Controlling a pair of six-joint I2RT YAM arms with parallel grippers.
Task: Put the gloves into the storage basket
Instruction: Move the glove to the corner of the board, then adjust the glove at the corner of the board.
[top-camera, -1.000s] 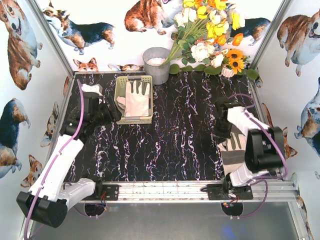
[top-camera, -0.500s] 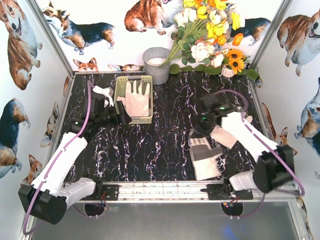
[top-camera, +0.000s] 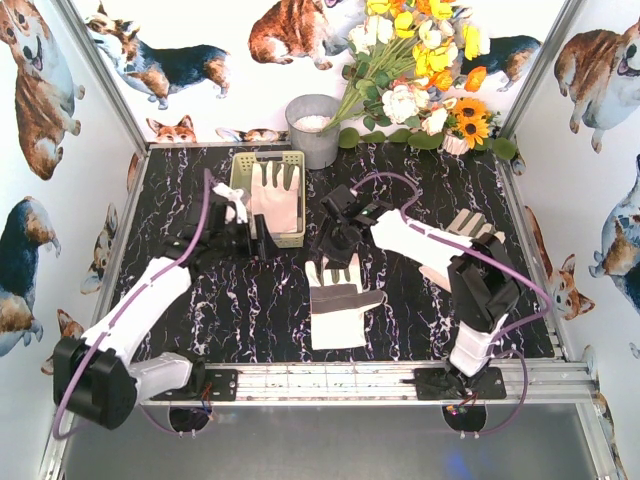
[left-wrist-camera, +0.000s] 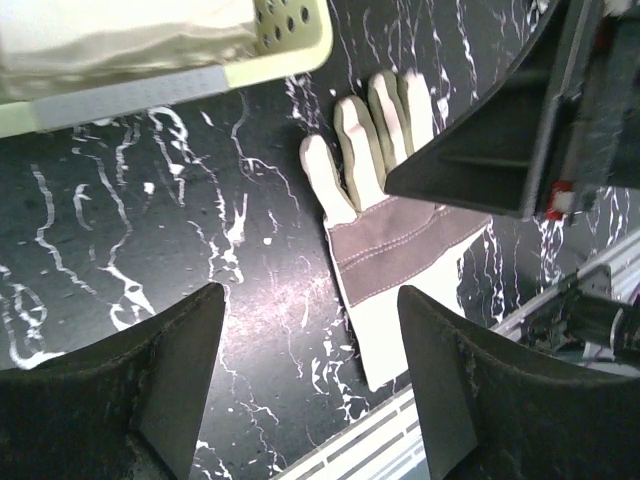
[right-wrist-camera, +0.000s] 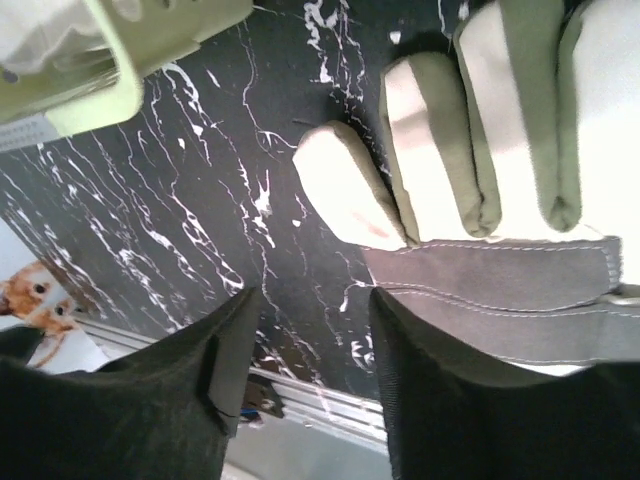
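Note:
The pale yellow-green storage basket stands at the back left with one cream glove lying in it; its corner also shows in both wrist views, basket and basket. A second glove lies flat mid-table, fingers pointing away; it appears as the glove and the glove. My right gripper hovers open just beyond its fingertips, right gripper with nothing between the jaws. My left gripper is open by the basket's near end, left gripper empty. Another glove lies partly behind the right arm.
A grey metal bucket stands behind the basket, with a bunch of artificial flowers at the back right. An aluminium rail runs along the near edge. Walls close in the table on three sides.
My right arm swung from the right side to mid-table carrying a glove, then opened and left it lying there. My left gripper shifted right, from beside the basket to its near end.

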